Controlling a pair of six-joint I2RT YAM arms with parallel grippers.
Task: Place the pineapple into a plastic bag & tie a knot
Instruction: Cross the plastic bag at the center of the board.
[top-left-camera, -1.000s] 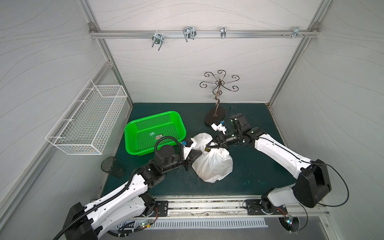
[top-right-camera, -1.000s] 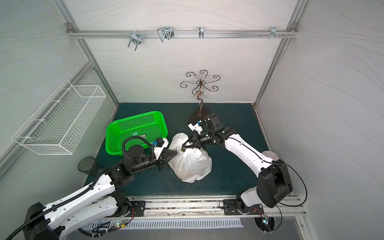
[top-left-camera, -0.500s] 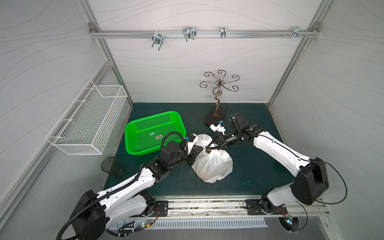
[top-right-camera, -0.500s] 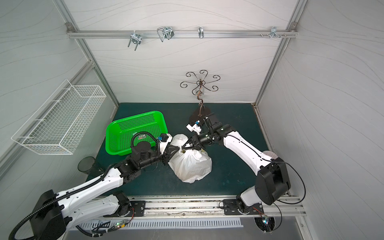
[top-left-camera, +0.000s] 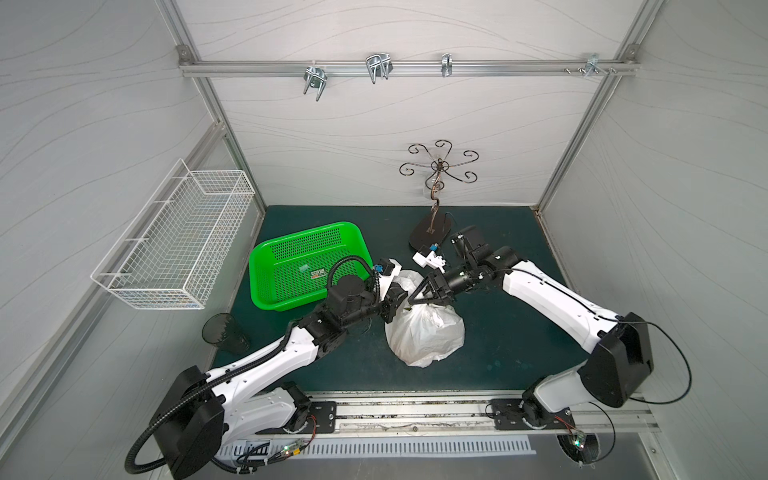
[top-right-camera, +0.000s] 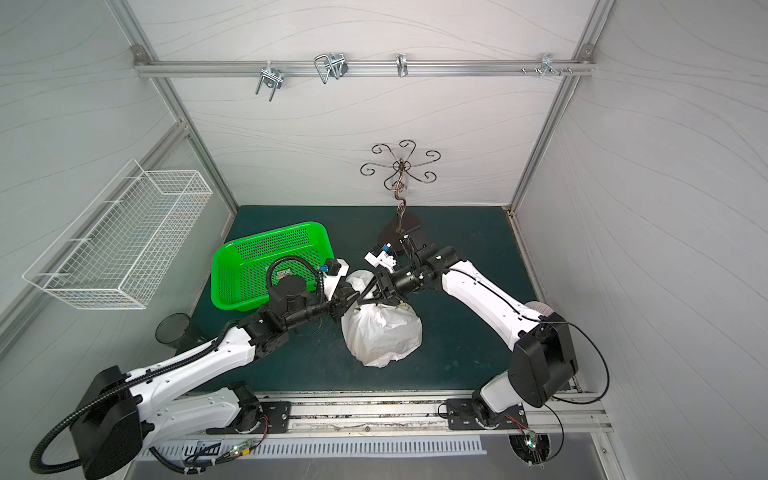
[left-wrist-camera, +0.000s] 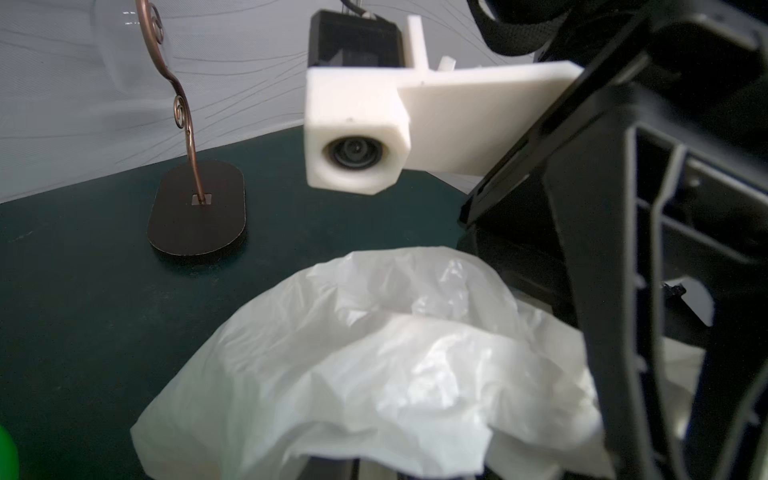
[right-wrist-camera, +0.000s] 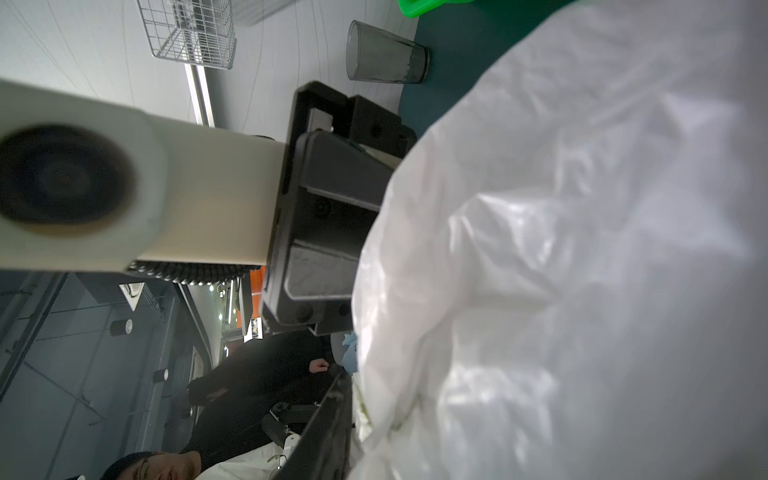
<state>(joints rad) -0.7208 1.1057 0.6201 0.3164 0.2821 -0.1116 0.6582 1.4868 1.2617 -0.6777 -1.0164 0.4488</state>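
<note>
A thin white translucent plastic bag (top-left-camera: 424, 336) sits bulging at the centre of both top views on the dark green surface (top-left-camera: 519, 340); its contents cannot be made out. At its bunched top, film hides the left gripper (top-left-camera: 398, 305), so I cannot tell how its jaws stand. The right gripper (top-left-camera: 424, 300) has its jaws parted astride the neck. Beyond, to the left, lies a green perforated plastic basket (top-left-camera: 291, 270).
</note>
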